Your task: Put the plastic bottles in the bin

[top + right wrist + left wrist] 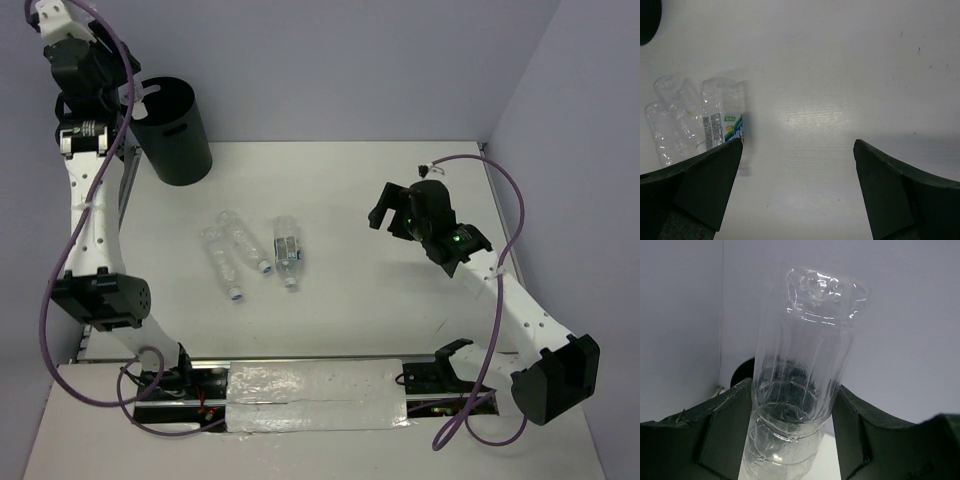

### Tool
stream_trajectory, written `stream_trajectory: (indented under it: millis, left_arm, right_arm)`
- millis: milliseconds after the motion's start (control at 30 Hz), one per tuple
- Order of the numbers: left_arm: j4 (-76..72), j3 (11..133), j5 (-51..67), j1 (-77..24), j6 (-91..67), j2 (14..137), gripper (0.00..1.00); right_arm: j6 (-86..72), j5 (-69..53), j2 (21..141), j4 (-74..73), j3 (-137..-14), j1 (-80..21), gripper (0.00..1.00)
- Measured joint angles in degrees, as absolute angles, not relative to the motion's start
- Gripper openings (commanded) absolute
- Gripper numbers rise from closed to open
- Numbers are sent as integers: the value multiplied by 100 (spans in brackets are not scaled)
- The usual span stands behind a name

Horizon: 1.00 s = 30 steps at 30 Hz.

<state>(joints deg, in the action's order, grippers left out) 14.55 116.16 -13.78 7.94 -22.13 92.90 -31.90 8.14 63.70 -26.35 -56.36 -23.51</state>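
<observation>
While aloft, left end effector (pixel 792 390) tight on bottle (pixel 805 340); right end effector (pixel 799 145) spread.

Left arm (pixel 88 215): wears a long white shell dotted with rows of small dark holes; carries black joint housings (pixel 100 298) with rounded caps, plus a silver-banded motor (pixel 80 135) higher up. Right arm (pixel 522 312): repeats the white perforated shell; ends near its base in a bulky black housing (pixel 556 378); glows with green lights (pixel 455 238) on the black wrist block. Left purple cable (pixel 42 310) in loose loops beside the left arm; right purple cable (pixel 521 215) likewise. Red wires (pixel 203 405) by the left base. Right gripper (pixel 797 150): shows matte greenish-black right fingers (pixel 700 185), wedge-shaped, bevelled. Left gripper (pixel 792 405): has matching left fingers (pixel 720 435), scuffed pale along the top edge.
</observation>
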Motion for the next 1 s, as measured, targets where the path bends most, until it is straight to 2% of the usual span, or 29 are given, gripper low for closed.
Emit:
stream_trajectory:
  millis: [267, 533, 567, 600, 667, 800, 1000]
  left_arm:
    - [412, 12182, -1369, 795, -2132, 10763, 62]
    - [-357, 12243, -1413, 799, -2119, 11491, 70]
    - [-438, 12239, -1426, 801, -2117, 11526, 73]
    - [-534, 12210, -1439, 803, -2112, 11546, 85]
    - [-722, 12097, -1474, 812, -2091, 11552, 99]
    - [-930, 11874, -1472, 851, -2095, 11552, 99]
    - [-432, 12051, -1223, 860, -2102, 11548, 99]
  right_arm:
    - [-3260, 838, 6302, -2711, -5636, -2353, 100]
    - [-3321, 843, 6241, -2836, -5623, -2355, 100]
    - [-3321, 840, 6248, -2840, -5618, -2355, 100]
    - [-3319, 838, 6263, -2840, -5618, -2355, 100]
    - [-3321, 836, 6326, -2838, -5618, -2355, 100]
    - [-3321, 812, 6475, -2838, -5618, -2362, 100]
    - [-3321, 814, 6506, -2836, -5618, -2362, 100]
